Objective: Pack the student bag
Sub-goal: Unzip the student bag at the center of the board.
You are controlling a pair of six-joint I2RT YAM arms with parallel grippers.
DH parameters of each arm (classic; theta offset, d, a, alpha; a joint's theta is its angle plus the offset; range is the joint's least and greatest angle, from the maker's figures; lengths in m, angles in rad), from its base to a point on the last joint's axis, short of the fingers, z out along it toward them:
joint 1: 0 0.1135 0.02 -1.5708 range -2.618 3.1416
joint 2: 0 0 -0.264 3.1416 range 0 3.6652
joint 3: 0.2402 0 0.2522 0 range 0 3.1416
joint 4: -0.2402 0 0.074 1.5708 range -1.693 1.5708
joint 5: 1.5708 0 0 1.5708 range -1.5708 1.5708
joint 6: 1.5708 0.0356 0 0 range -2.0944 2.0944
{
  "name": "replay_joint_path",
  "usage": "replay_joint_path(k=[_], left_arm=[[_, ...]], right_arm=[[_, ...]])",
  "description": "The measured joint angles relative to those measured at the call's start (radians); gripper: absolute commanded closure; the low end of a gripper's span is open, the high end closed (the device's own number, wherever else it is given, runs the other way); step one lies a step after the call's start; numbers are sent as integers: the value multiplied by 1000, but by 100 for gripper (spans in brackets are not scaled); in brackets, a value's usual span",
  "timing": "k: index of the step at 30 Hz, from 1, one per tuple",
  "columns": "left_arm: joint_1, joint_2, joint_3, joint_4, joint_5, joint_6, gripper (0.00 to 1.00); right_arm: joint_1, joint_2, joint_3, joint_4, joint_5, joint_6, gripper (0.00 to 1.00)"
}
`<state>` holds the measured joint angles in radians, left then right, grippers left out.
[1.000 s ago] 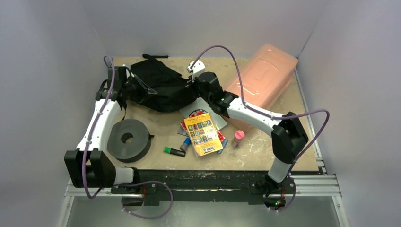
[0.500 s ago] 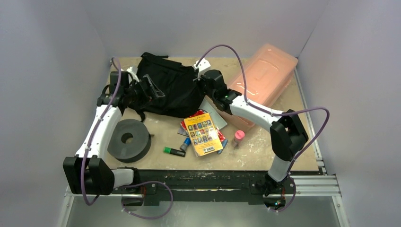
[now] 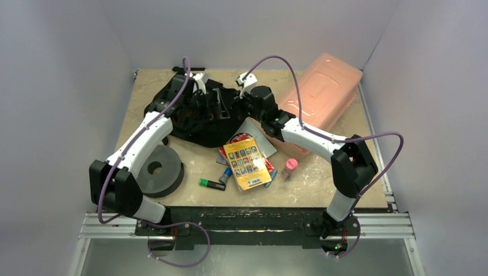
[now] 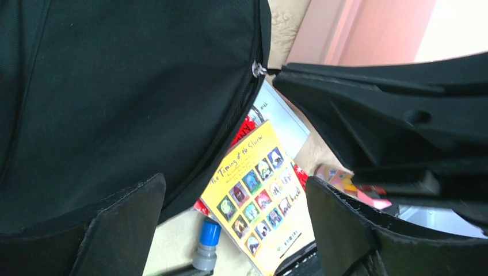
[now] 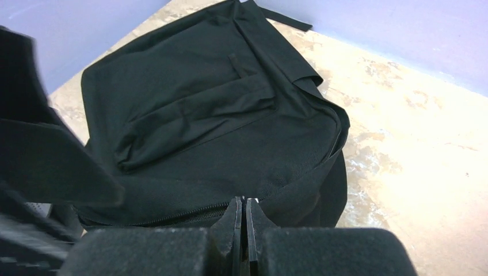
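The student bag (image 5: 201, 132), a soft black fabric backpack, lies at the back of the mottled beige table (image 3: 322, 184). A glossy yellow paperback (image 3: 247, 163) lies just in front of it. A translucent pink plastic box (image 3: 319, 92) stands to its right and a dark grey foam ring (image 3: 155, 169) front-left. The left gripper (image 4: 233, 207) gapes released over the bag. The right gripper (image 5: 242, 210) is clenched on the metal zip pull (image 4: 257, 69).

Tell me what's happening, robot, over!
Left gripper open over large soft black fabric backpack. Right gripper shut at its zipper. Yellow paperback book lies outside.
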<state>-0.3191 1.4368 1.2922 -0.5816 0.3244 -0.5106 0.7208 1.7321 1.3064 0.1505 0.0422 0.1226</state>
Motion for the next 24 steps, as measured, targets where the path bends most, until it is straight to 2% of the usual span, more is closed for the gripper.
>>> replay_joint_path(k=[5,10,15,21,23,24], left_arm=[[-32,59,-18,63,-48,9,15],[-40,39,-125,150,-116,31,32],[-40,75,-82,135,-153,51,39],[-40,133,-27,124,-150,59,73],[-40,135,-21,109,-152,67,97],[-42,134,-16,93,-158,75,100]], right_arm=[[0,-1,0,6,-16,39,100],[1,-1,0,0,-24,58,100],[1,-4,0,-3,-40,60,100],[1,-7,0,-5,-58,61,100],[1,-7,0,-11,-57,60,100],[1,-7,0,-15,-52,58,100]])
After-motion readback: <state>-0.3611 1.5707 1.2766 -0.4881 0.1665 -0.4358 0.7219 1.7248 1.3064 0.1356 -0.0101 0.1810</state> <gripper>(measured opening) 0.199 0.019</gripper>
